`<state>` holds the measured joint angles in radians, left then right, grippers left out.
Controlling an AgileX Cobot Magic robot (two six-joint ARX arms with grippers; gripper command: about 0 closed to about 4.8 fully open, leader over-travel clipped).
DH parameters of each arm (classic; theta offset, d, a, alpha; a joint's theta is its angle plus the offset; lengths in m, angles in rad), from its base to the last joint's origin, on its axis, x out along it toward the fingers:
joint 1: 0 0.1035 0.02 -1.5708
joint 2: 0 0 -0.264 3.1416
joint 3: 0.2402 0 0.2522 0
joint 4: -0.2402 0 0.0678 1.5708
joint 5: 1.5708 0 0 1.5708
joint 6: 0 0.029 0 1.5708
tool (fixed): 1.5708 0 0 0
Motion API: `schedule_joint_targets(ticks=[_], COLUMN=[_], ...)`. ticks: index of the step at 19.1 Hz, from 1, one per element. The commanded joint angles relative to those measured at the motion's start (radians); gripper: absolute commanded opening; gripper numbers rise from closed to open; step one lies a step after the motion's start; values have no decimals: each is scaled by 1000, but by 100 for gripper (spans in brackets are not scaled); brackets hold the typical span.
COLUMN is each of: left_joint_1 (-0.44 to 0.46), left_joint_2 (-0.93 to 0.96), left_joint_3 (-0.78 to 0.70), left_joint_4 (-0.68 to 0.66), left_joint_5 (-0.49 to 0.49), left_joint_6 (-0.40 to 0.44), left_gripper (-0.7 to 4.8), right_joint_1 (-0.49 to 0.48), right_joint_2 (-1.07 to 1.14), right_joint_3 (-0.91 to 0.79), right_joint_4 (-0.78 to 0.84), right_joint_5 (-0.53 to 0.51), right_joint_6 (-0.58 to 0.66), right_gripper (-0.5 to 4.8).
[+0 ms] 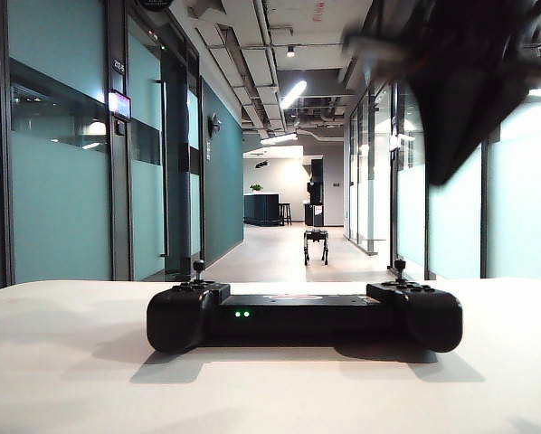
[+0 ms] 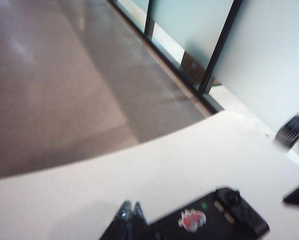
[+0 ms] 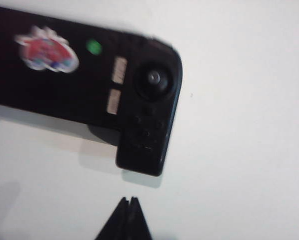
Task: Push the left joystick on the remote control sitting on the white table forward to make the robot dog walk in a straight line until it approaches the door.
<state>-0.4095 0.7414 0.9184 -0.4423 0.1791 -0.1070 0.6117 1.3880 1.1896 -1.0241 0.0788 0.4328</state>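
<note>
On the left of the white surface (image 1: 62, 362), the left tool (image 2: 130, 216) hangs above the remote control (image 1: 304, 316) with its two tips pressed together and nothing between them. The left joystick (image 1: 198, 268) stands as a thin upright stem on the controller's left handle; it looks stiff but small and springy, best nudged from behind at its knob, not pinched. The controller itself seems rigid and light enough to slide on the smooth surface under a hard push. Beyond it, the robot dog (image 1: 316, 245) stands down the corridor. On the right, the right tool (image 3: 128, 217) is also closed and empty, raised near the controller's right end, with open room all round.
</note>
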Motion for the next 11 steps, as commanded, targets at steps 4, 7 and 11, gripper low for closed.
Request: schedule_joint_targets(ticks=[4,7,11], left_joint_1=[-12,-12,-12], left_joint_2=[-58,-96,-185], left_joint_3=[-8,-53,-173], left_joint_4=[-172,-145,-54], left_joint_5=[-11,-23,-26], left_joint_6=[1,4,6], left_gripper=[-6,-6,-6], right_joint_1=[3,3,3], right_joint_2=[-200,-306,-440], right_joint_3=[-43,-148,-333], right_joint_4=[133,316,573], right_joint_5=[149,144,144], right_joint_6=[-121,-178,-241], right_gripper=[-1,-1,-1])
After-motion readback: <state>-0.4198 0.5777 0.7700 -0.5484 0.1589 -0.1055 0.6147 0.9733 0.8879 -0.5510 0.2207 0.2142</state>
